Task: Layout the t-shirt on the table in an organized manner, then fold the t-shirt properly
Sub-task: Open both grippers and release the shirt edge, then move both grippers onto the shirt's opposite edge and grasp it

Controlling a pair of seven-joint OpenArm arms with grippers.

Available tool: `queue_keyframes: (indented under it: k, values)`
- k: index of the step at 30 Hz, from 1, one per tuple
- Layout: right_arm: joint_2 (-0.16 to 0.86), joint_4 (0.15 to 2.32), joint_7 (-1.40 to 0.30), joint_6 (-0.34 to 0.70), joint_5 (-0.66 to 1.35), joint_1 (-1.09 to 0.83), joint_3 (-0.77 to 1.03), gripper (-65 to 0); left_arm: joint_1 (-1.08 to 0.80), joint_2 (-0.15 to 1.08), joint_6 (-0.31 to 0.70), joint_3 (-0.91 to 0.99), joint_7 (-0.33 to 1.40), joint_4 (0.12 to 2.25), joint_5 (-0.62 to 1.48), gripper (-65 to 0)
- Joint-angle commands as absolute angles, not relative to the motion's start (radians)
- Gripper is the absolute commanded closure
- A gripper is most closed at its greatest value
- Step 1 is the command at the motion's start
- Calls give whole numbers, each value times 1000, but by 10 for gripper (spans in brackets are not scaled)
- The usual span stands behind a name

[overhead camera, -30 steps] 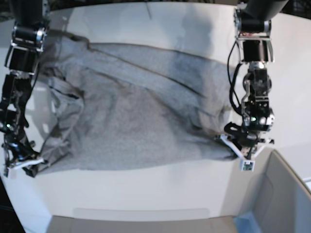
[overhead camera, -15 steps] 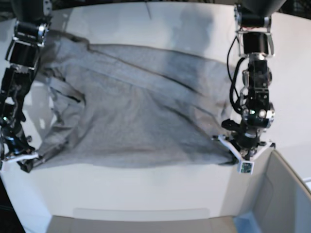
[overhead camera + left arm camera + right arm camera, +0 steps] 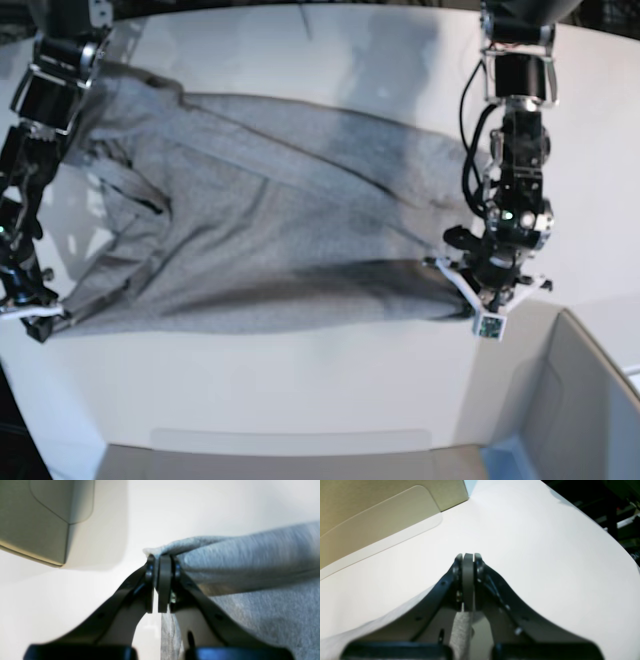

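The light grey t-shirt (image 3: pixel 270 220) lies stretched across the white table (image 3: pixel 300 390), and no lettering shows on it. My left gripper (image 3: pixel 466 296), on the right of the base view, is shut on the shirt's near right corner. In the left wrist view the left gripper (image 3: pixel 160 558) pinches a fold of the t-shirt (image 3: pixel 250 555). My right gripper (image 3: pixel 38 320) is shut on the near left corner. In the right wrist view the right gripper (image 3: pixel 468 555) clamps a strip of the t-shirt (image 3: pixel 461 632). The near hem runs taut between the two grippers.
A grey bin (image 3: pixel 585 400) stands at the near right, close to the left gripper, and shows as bin (image 3: pixel 35 517) and bin (image 3: pixel 375 510) in the wrist views. The table's curved edge (image 3: pixel 607 527) passes to the right of the right gripper in its wrist view.
Both grippers have carried their corners away from the table's near edge, and the left one also drew inward. The near hem has stayed a fairly straight line.
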State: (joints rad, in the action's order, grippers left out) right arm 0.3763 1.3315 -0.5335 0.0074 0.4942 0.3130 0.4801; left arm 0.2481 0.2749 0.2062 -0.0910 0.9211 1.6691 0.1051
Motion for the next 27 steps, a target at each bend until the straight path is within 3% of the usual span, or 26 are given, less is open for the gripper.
queue_keyframes:
  k: [1,6,10,12,14,17,21,23,27]
  values:
    - [398,1351,-501,15,495,340,483,0,262,285,199,-85,905,1687,99,-21]
    - [418,1314,-501,15,492,387,426,0,263,285,199,-85,905,1685,99,-21]
    - [443,1125,-496,15,487,526,360,0,289,285,196,-84,894,1666,99,-26]
    - [464,997,-493,15,487,619,306,0,329,282,193,-84,905,1632,99,-59]
    - [476,892,-490,15,487,704,245,0,357,282,189,-84,906,1613,99,-137]
    - [479,796,-418,15,487,777,173,-144,364,280,188,-84,906,1613,99,-265]
    - [483,782,-364,15,487,792,87,-368,371,280,188,-85,917,1615,97,-257]
    - [484,825,-369,15,487,779,53,-421,369,280,188,-85,957,1623,97,-256]
    - [483,1052,-433,13,487,613,42,-432,344,280,194,-87,1069,1710,99,-256]
